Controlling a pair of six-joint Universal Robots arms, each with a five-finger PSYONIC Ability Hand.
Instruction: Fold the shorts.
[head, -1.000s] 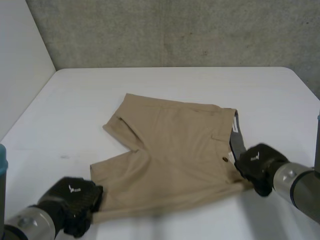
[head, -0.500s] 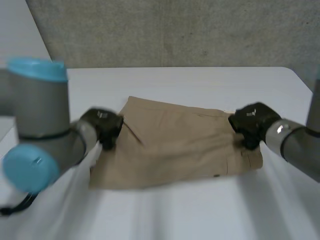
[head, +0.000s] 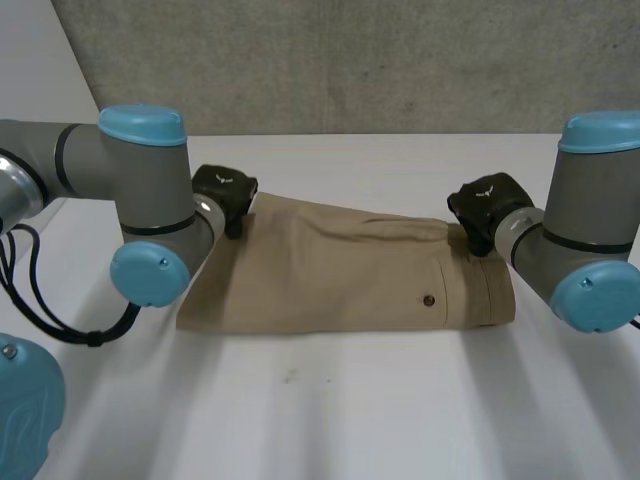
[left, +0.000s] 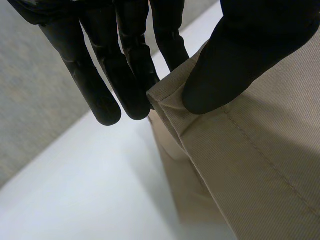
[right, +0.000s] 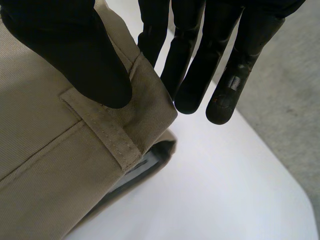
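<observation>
Two black hands gripped the tan shorts (head: 340, 275), one at each end of their far edge. The shorts were being doubled over into a long band on the white table (head: 330, 410), their upper layer still held up by the hands, with a small dark button (head: 429, 300) showing on the upper layer toward the right end.

The left hand (head: 225, 190) sat at the far left corner of the shorts. In the left wrist view its thumb (left: 235, 65) pressed down on top of the upper layer at the hemmed corner, while its straight fingers (left: 102, 95) reached just past the edge of the cloth, so the corner was pinched between thumb and fingers. A second layer of the shorts lay beneath that corner, on the table.

The right hand (head: 482, 205) sat at the far right corner of the shorts, at the waistband. In the right wrist view its thumb (right: 85, 60) bore down on the waistband just beside a belt loop (right: 100, 131), and its straight fingers (right: 220, 95) extended beyond the folded edge, pinching the waistband corner likewise. A grey inner lining (right: 142, 170) showed between the layers below the thumb.
</observation>
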